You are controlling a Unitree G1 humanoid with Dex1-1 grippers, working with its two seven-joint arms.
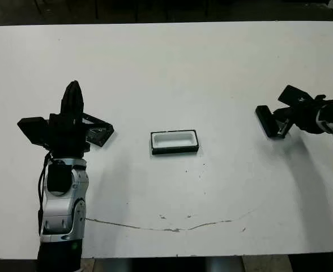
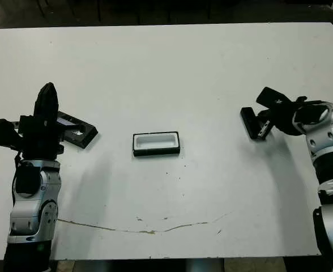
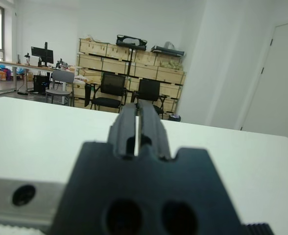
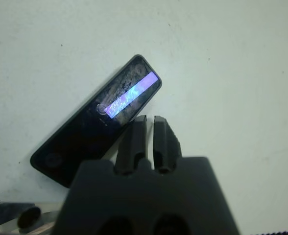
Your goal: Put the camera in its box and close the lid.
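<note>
**Camera beside the right gripper, box empty at centre**

At the right side of the white table [image 1: 166, 68], the small slim black camera with its glossy bluish-purple face [image 4: 97, 122] is seen lying flat just ahead of the right gripper [image 4: 150, 128], whose two black fingers are pressed together and grasp nothing. Its long axis is set slantwise across the fingers' line. The shallow black-rimmed, white-lined box [image 1: 175, 141] sits empty at mid-table, well apart from the camera. The flat black lid with a reflective panel [image 2: 76, 131] lies just beside the left gripper [image 3: 136, 128], likewise clenched and empty. The right arm is judged nearer the camera. No writing can be read
</note>
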